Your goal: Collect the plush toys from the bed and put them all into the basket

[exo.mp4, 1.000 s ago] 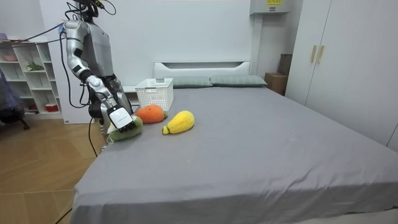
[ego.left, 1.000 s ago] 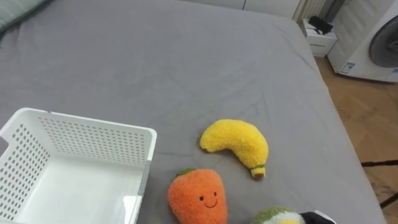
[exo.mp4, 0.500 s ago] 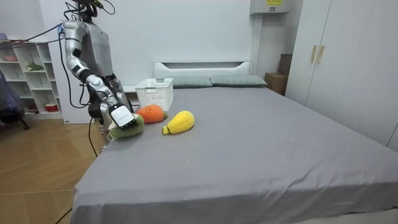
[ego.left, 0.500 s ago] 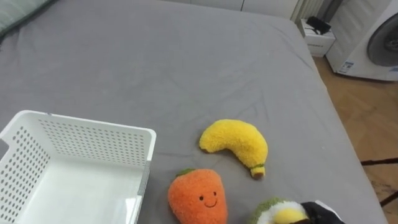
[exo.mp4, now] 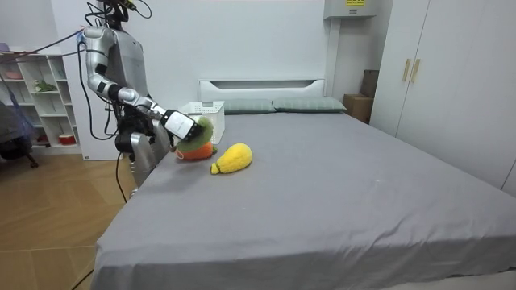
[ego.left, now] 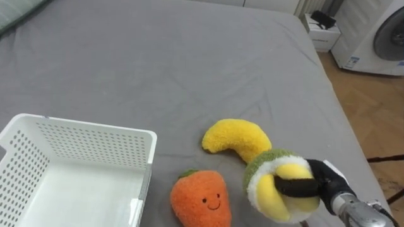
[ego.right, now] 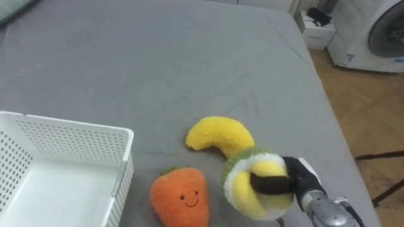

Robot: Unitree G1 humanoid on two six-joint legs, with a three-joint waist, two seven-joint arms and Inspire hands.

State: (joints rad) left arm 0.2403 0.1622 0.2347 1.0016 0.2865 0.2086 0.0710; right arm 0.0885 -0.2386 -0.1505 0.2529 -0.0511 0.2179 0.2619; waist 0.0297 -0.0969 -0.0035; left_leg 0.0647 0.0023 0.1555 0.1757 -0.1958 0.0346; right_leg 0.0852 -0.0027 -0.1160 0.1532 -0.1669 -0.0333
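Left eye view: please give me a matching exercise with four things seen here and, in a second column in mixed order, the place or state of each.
1 plush banana
2 plush carrot
3 green and yellow plush
4 white basket

A clasped in the right hand
B stands at the robot's left
C yellow, lies on the grey bed
D orange, with a smiling face

Pairs: 1-C, 2-D, 3-A, 4-B

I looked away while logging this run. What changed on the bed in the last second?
The right hand, curled round the green-and-yellow plush toy, lifted it off the edge of the bed, up beside the banana. The banana, carrot and basket stayed put.
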